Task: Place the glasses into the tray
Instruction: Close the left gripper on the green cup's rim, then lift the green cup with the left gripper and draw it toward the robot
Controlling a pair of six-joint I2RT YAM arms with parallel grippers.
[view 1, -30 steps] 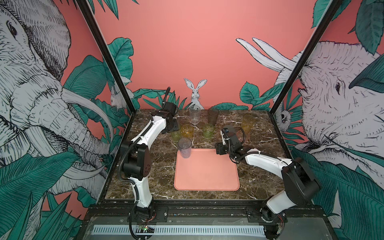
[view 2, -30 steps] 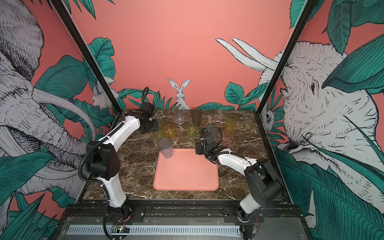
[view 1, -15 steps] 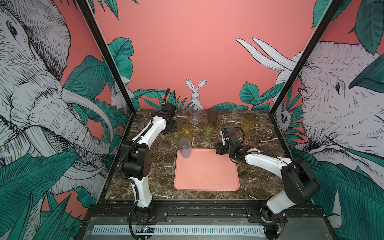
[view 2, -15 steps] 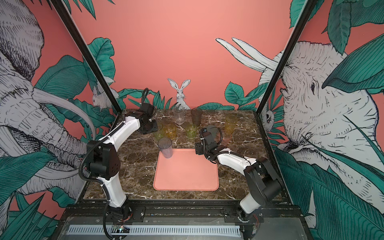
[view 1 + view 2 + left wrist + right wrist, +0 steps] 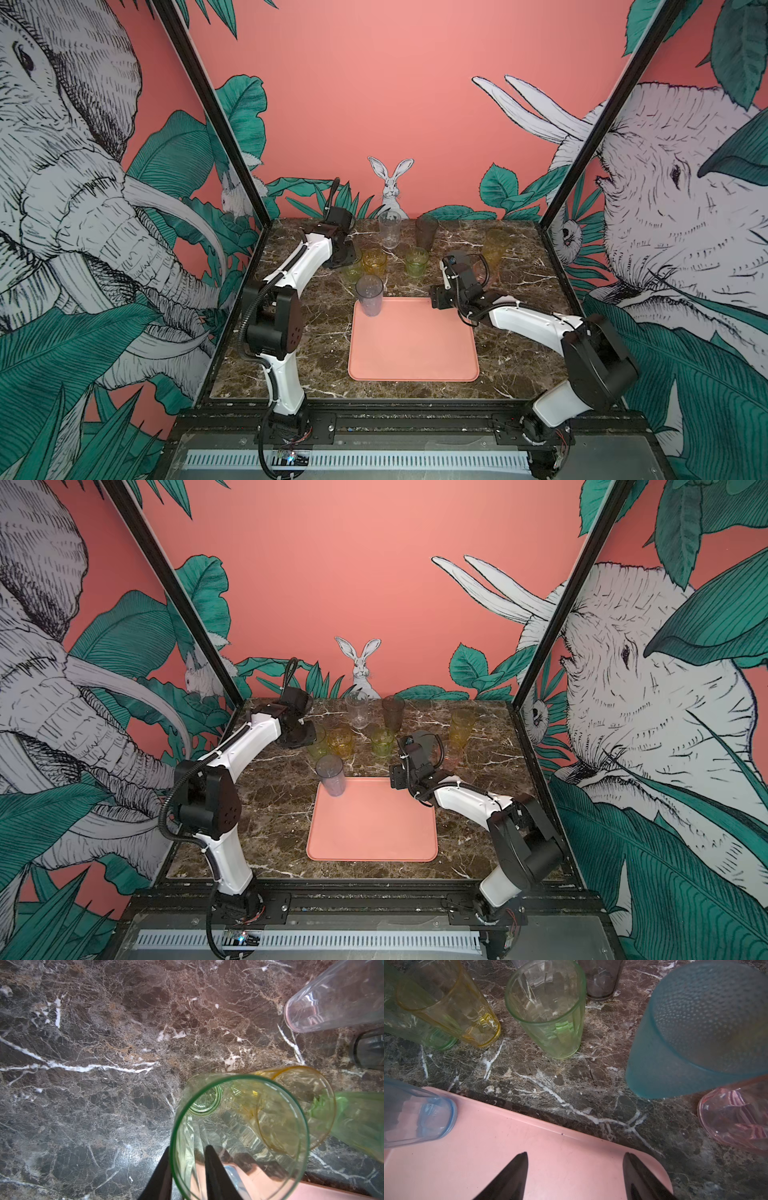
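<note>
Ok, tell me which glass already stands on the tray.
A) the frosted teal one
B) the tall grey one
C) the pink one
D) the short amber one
B: the tall grey glass has its base set inside the far left corner of the tray, as both top views and the right wrist view show.

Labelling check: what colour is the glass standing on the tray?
Translucent blue-grey glass; shows best in the right wrist view.
</note>
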